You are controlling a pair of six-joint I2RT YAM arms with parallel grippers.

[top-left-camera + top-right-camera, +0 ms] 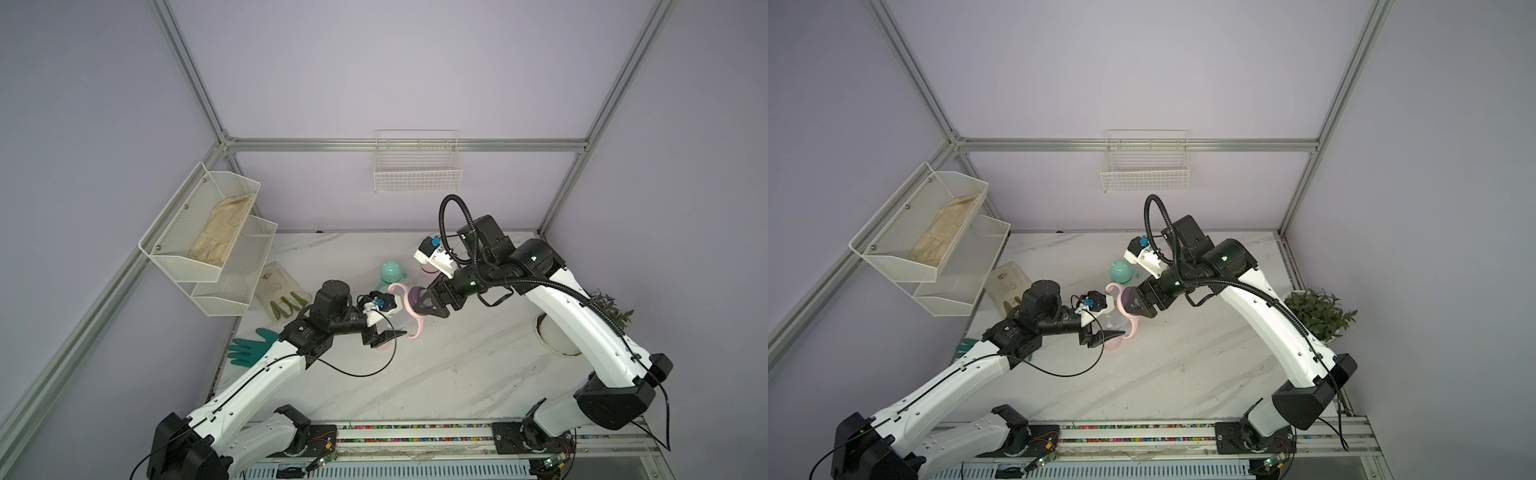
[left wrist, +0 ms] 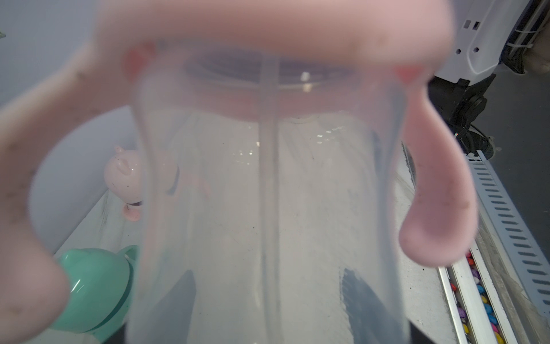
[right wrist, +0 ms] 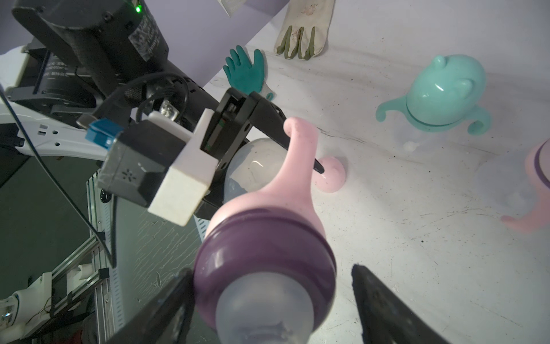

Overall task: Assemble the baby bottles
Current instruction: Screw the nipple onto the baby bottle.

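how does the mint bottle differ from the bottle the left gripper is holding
The mint bottle stands upright on the table, untouched; the held bottle is tilted in the left gripper. The mint bottle wears its dome cap; the held bottle's nipple is bare above a purple collar. The mint bottle's handles are mint; the held bottle's are pink. Both have clear bodies and a two-handled ring.

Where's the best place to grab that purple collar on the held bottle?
Likely the purple collar, across its round sides, jaws straddling it, coming end-on over the nipple. The pink handles flare out behind it and the left gripper holds the clear body, so only that end is free.
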